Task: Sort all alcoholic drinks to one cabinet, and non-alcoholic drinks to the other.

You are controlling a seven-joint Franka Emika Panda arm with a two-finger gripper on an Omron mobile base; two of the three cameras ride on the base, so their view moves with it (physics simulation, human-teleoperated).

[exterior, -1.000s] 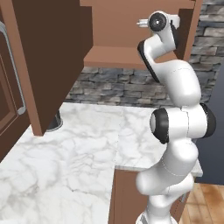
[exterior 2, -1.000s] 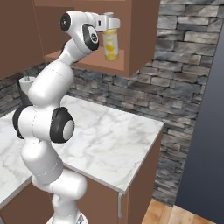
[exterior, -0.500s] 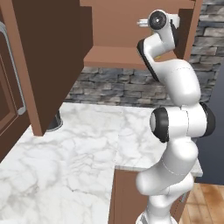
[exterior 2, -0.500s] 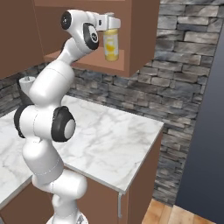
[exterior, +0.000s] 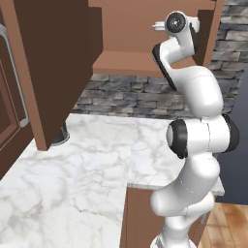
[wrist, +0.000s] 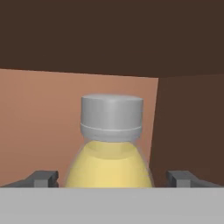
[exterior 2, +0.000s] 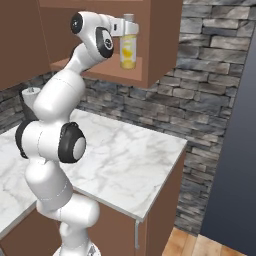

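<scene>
The stout yellow juice bottle (exterior 2: 128, 52) with a pale grey cap, one of the non-alcoholic drinks, stands upright on the shelf (exterior 2: 100, 70) of the open upper cabinet, near its right wall. My gripper (exterior 2: 128, 26) is raised to the bottle's neck, reaching in from the left. In the hand view the yellow bottle (wrist: 111, 164) fills the space between the fingertips (wrist: 43, 178). A small gap shows on each side, so the gripper (wrist: 113, 178) is open around the bottle without clamping it.
The cabinet's brown door (exterior: 48, 68) hangs open at the left over the marble counter (exterior: 72, 189). A dark grey-topped object (exterior: 61, 134) stands at the counter's back by the stone wall (exterior 2: 200, 100). A dark tall panel (exterior 2: 235, 150) rises at the right.
</scene>
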